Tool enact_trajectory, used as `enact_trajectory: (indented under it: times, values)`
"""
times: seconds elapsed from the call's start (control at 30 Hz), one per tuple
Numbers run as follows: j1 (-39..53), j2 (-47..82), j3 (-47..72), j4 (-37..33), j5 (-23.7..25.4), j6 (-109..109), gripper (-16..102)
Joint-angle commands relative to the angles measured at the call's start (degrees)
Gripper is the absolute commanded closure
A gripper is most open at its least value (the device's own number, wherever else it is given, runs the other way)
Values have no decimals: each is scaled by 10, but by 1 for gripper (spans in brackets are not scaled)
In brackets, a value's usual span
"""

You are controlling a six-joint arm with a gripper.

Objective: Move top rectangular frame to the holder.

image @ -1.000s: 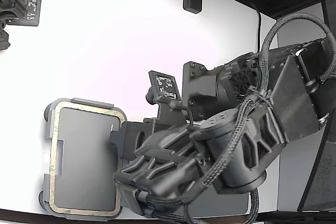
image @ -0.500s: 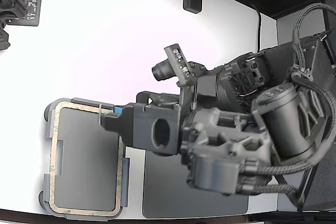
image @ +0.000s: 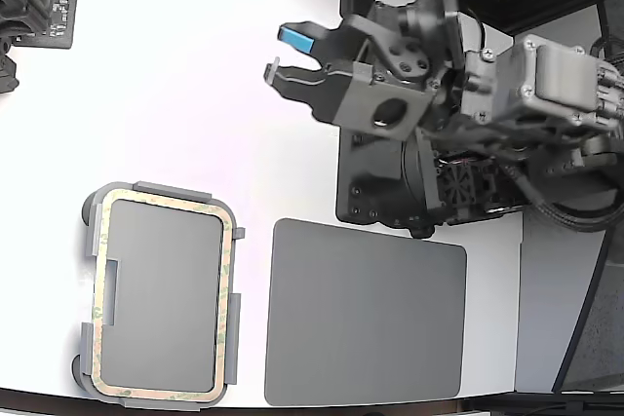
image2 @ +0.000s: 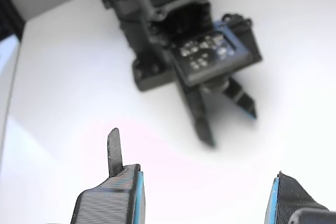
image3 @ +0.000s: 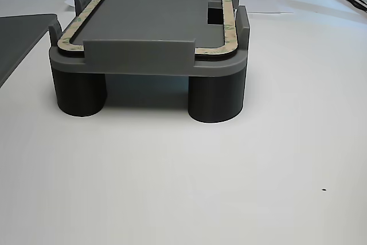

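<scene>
I saw the tan frame (image: 162, 297) lying seated on the grey holder (image: 92, 241) at the white table's (image: 175, 94) near-left corner in the exterior view. My gripper (image: 291, 54) hung well apart above the table's middle, jaws spread wide, holding nothing.

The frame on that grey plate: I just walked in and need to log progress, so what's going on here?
The tan frame already lies seated on the holder, inside its edge tabs. The gripper is open and empty, up over bare table well away from it. The dark mat lies beside the holder with nothing on it. The placing looks done.
</scene>
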Motion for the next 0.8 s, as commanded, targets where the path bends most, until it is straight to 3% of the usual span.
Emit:
enact_trajectory:
  times: [0.0, 0.27, 0.47, 0.77]
  values:
    - [-48, 142, 46, 102, -37, -100, -12]
    - [-53, 248, 114, 180, -43, -111, -13]
    - [-68, 248, 196, 156, -53, -120, -14]
    - [-68, 248, 202, 149, -70, -134, -14]
